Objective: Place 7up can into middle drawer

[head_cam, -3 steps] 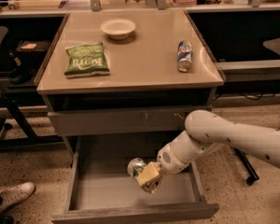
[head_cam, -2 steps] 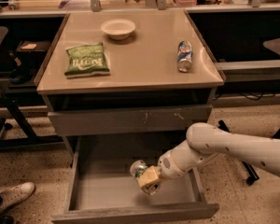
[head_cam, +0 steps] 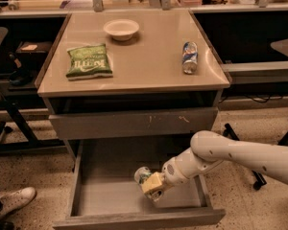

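**A:** Which step is in hand?

**B:** The placing itself, I'd judge. The gripper (head_cam: 149, 180) is down inside the open middle drawer (head_cam: 105, 198), near the middle of its tray. Its fingers (head_cam: 154, 183) are clamped on the 7up can (head_cam: 142, 174).

**A:** So the can is in the drawer?

**B:** It is within the drawer's walls, yes, but it is held, not set down. It sits tilted at the gripper's tip. Whether its lower edge touches the drawer floor I cannot tell from this angle; it looks just above it.

**A:** What does the next move call for?

**B:** A short lowering until the can rests on the drawer floor, then parting the fingers. After that, a lift straight up and out, keeping clear of the scratched drawer front (head_cam: 134, 123) that overhangs the back of the middle drawer. As the can is tilted, it may roll toward a drawer wall once let go.

**A:** Any writing to read?

**B:** Little. The can shows silver-white and green, but no lettering I can make out. On the table (head_cam: 149, 75) above the drawer, the green bag (head_cam: 89, 61) carries pale lettering, upside down and not legible. The blue-and-white can (head_cam: 189, 57) lies on its side there, its label unreadable. The white bowl (head_cam: 121, 28) is plain.
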You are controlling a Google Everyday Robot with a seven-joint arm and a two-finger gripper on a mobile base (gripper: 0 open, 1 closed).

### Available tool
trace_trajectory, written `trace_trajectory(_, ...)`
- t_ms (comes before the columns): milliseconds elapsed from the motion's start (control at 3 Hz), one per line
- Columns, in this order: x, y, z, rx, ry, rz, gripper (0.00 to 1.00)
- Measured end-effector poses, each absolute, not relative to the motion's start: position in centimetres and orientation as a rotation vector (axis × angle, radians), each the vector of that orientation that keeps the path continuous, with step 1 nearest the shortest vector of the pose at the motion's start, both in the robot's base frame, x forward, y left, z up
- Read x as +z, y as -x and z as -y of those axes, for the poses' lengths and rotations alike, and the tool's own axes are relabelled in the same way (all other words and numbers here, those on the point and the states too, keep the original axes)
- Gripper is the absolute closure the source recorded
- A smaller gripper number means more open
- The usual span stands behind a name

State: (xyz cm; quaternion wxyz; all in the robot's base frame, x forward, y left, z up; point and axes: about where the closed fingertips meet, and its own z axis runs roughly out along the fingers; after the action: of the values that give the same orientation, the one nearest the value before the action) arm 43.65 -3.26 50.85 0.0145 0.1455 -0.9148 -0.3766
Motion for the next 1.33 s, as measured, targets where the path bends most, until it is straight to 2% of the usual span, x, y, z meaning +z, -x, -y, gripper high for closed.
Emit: trace_trajectory(1333, 40.6, -49.5, -2.1, -1.246, -0.369, 2.921, 1.0)
